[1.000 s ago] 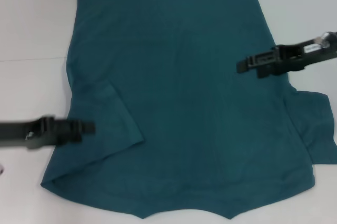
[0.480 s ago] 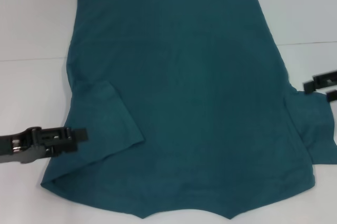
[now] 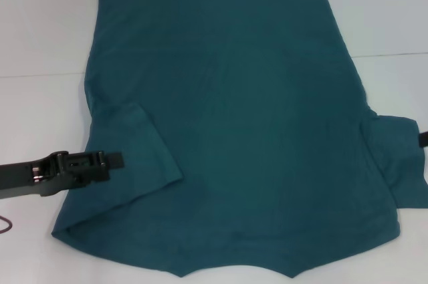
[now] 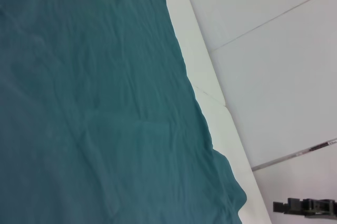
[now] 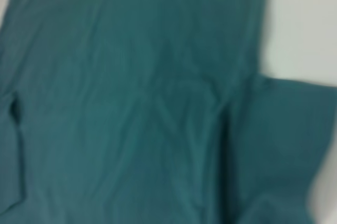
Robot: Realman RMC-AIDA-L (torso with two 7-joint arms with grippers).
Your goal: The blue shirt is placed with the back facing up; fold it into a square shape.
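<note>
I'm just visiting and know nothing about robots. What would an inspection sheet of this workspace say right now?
Surface: white table, with a thin seam line running across it.
Job's things: blue shirt lies spread flat; the sleeve on the robot's left is folded in over the body, the sleeve on its right lies out to the side. No lettering shows.
Clutter: nothing seen.
Grippers: left pincer sits over the folded sleeve's edge at the shirt's left side; right pincer only peeks in at the picture's right edge, by the other sleeve.
Cables: a thin dark loop at the near left edge, perhaps a cable.
Surroundings: pale panels with seams beyond the table.
</note>
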